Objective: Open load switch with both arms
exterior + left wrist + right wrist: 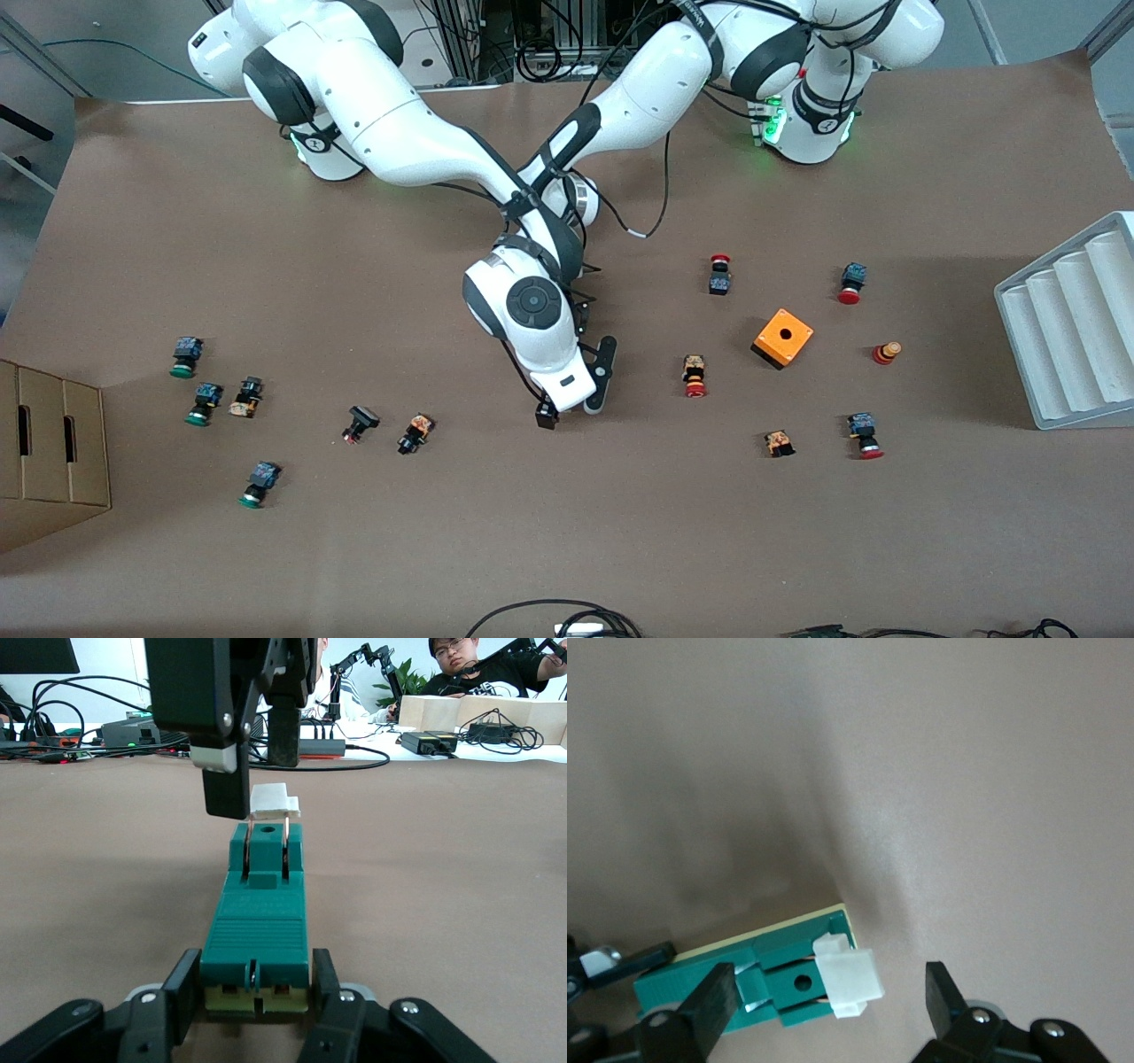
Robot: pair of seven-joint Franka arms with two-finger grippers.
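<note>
Two grippers are meeting at the load switch [257, 921], which is held up off the brown table covering [567, 532] near the table's middle, between the scattered push buttons toward either end. We are clamping one end of the switch body in the left gripper [257, 1001]: its black fingers [182, 988] are pressing both long sides of the green housing. We are positioning the right gripper [833, 997] over the other end, jaws spread wide, straddling the white sliding piece [849, 981] without gripping it.

We judge the task to be in mid-course: the body is being secured, and the white piece is standing raised on two thin copper-coloured prongs, but whether the switch counts as fully open, we cannot tell. Closing on the white piece and drawing it further is probably remaining.

The housing is a narrow rectangular block of rigid green moulded plastic with a ribbed top panel and a pale base strip. The slider is smooth white plastic, blocky and stepped. The table covering is matte and finely textured.
</note>
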